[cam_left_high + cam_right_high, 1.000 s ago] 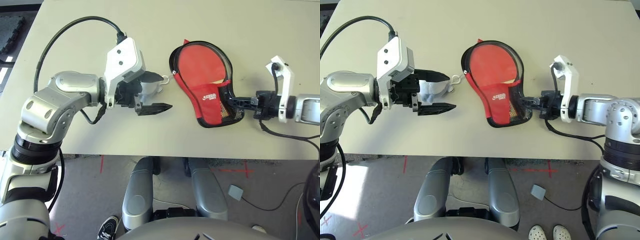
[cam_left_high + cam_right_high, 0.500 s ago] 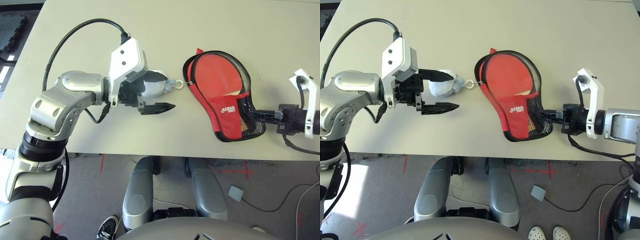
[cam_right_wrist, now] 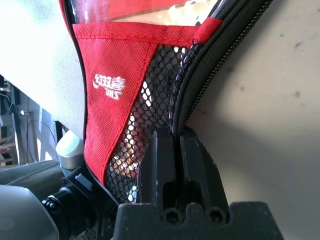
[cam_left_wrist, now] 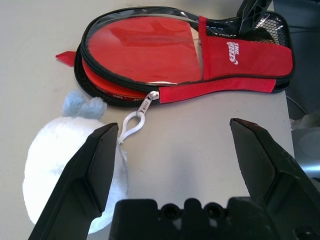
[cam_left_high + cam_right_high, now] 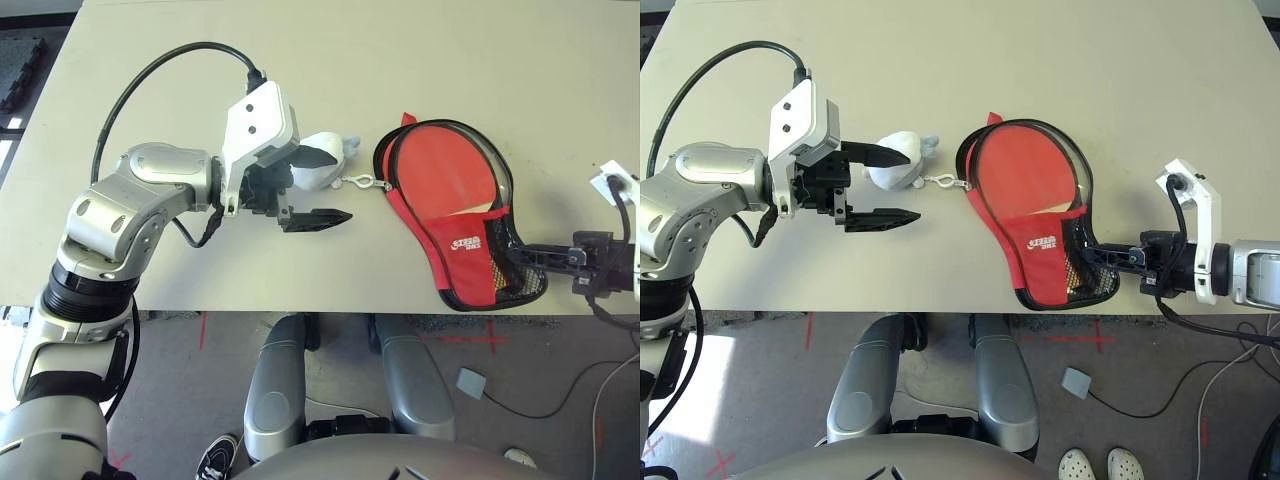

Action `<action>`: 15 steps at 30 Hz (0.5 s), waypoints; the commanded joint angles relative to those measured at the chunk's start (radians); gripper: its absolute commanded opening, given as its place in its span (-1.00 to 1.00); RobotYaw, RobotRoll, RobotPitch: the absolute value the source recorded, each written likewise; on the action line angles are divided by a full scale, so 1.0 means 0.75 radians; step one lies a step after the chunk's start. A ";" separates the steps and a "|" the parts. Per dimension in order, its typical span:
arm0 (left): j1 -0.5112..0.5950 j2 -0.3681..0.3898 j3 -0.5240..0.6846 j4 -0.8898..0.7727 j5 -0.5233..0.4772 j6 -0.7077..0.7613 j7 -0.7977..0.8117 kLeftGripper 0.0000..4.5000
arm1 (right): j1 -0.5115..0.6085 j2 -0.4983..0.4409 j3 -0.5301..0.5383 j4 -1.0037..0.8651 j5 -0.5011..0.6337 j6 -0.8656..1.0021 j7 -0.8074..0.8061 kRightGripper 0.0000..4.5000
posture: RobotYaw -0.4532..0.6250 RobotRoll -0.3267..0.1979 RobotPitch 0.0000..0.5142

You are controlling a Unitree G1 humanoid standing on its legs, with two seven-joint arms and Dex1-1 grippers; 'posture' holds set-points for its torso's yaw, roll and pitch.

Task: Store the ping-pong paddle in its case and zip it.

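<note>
Case [image 5: 1035,215] lies flat on the table [image 5: 1060,60] toward the right part of the near edge, round end pointing away from the robot, narrow mesh-pocket end at the near edge. Ping-pong paddle [image 5: 447,170] sits inside it: red face visible through the clear window, a strip of light wood handle showing just above the red logo band. Zipper slider [image 4: 150,100] is on the left side of the round end; the seam there shows a gap with red rubber visible in it, so the case isn't fully zipped. A white loop runs from the slider to the plush charm [image 5: 898,160], which lies on the table just left of the case. Right gripper [image 3: 175,150] has its fingers pressed together on the case's black zipper edging at the narrow end, beside the mesh pocket [image 3: 150,110], and reaches in from the right, near the table's near edge. Left gripper [image 4: 180,150] is spread wide, holding nothing, left of the case; one finger [image 4: 95,165] lies against the plush charm, the other is over bare table nearer the robot.
</note>
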 commanded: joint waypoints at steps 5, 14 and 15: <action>0.011 0.001 -0.008 -0.026 0.013 -0.008 -0.007 1.00 | 0.014 -0.111 0.076 0.054 -0.085 -0.199 0.074 -0.33 | -0.34 0.25 0.38; 0.009 0.011 0.000 -0.030 0.013 0.000 -0.007 1.00 | -0.190 -0.227 0.234 0.492 -0.420 -1.065 0.512 0.99 | -0.31 0.25 0.33; 0.008 0.012 0.001 -0.030 0.013 0.001 -0.006 1.00 | -0.214 -0.224 0.276 0.527 -0.465 -1.137 0.545 0.99 | -0.31 0.25 0.33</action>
